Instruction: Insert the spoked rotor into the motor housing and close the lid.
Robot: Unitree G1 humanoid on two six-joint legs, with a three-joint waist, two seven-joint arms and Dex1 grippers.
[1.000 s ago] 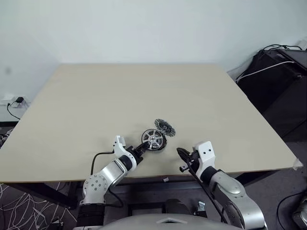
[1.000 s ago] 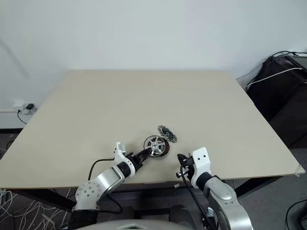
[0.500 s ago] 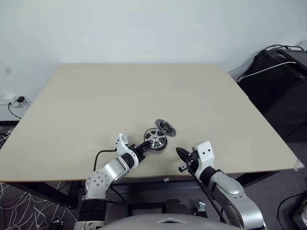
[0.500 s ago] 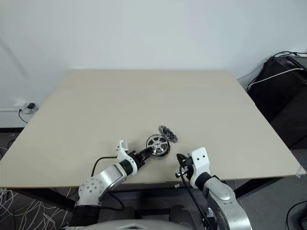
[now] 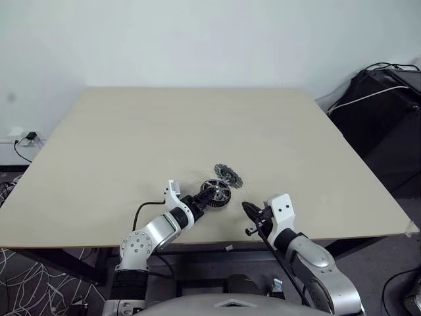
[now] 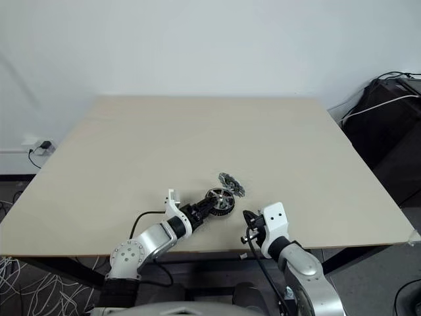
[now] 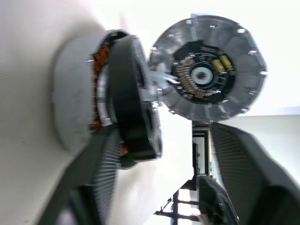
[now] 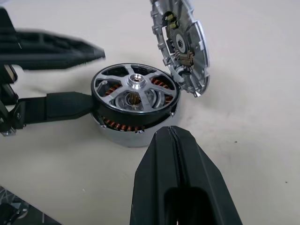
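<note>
The left gripper [image 8: 70, 77] had its fingers [image 8: 61, 105] spread wide, one touching the side of the spoked rotor [image 8: 135, 96]; the right gripper [image 8: 176, 164] had its fingers pressed together, holding nothing. The rotor sat tilted on the copper-wound motor housing [image 8: 123, 129] near the surface's [image 5: 197, 125] front edge. The lid [image 8: 180, 44] lay just beside it at 1 o'clock, ribbed face showing.

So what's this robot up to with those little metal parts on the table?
It is putting a small motor together. The spoked rotor already sits on the motor housing on the table. The left end effector is open, one finger against the side of the assembly and the other apart from it. The lid leans tilted right beside it, not yet fitted. The right end effector is shut, just short of the parts.
</note>
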